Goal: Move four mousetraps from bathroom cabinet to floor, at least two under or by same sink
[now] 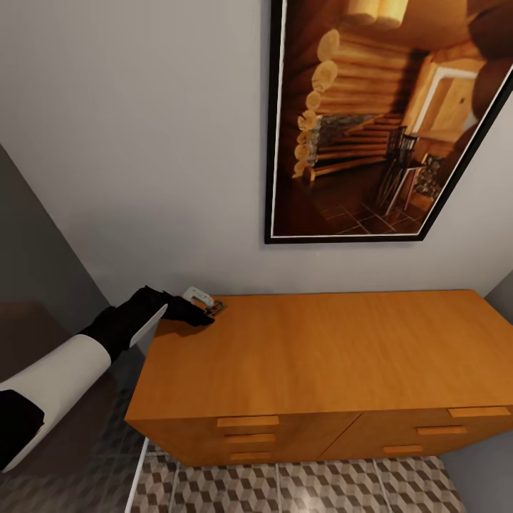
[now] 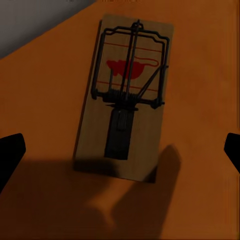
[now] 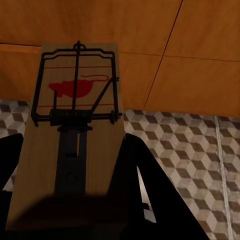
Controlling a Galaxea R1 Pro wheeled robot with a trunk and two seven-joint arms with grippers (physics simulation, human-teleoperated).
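Clamped between the dark fingers of my right end effector is one mousetrap, its wooden board pinched at the near end, red mouse print and wire bar facing the camera. Beyond it are the cabinet's orange-brown fronts and the cube-patterned bathroom floor. My left end effector reaches over the far left corner of the cabinet top, jaws spread wide with a fingertip at either edge of the wrist view. A second mousetrap lies flat on the wood between them, untouched. From the head view it seems to sit beside a small pale object, though that corner is too small to read well. A framed log-cabin picture hangs above.
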